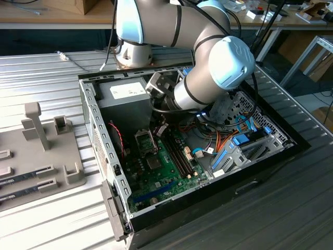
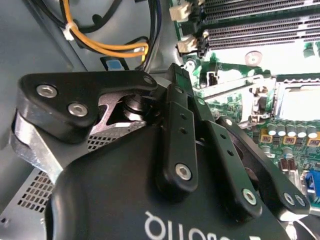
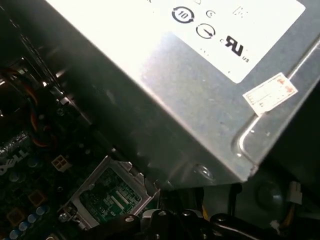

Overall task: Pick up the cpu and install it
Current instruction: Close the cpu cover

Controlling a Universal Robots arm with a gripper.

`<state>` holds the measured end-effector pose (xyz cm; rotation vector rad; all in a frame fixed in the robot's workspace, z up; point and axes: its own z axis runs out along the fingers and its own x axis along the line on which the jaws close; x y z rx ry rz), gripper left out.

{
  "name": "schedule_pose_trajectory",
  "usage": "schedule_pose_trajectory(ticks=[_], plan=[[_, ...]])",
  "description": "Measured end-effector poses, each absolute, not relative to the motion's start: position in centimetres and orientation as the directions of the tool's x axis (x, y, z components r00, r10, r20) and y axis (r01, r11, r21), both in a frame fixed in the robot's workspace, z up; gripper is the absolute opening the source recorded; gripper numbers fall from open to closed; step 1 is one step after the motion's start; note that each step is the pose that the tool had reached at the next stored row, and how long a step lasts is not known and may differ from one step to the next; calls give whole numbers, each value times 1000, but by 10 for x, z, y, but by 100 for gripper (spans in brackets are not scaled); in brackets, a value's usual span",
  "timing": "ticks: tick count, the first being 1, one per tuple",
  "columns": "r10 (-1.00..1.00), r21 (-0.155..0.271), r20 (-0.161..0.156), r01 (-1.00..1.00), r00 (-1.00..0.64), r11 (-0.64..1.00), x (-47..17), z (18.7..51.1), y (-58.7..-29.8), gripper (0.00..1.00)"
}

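pincer fingertips hidden (behind linkage)

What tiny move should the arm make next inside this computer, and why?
Probably ease the hand toward the metal-framed socket on the motherboard: it hangs just beside that socket, close to the grey power-supply box. Whether it carries the cpu, I cannot tell.

Matt black plastic and bare metal links on gripper. Dull brushed grey sheet metal on power-supply box, white paper labels stuck on. Glossy green board for motherboard. Shiny metal frame round CPU socket. Ribbed silvery metal on table. Smooth glossy arm shell.
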<state>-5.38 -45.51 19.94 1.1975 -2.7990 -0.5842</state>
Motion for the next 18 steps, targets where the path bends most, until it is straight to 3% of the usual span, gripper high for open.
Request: schedule_pose_trajectory(ticks=[18], plan=[[-708,355,-109,-692,-698,628,-56,209,-456,11]])
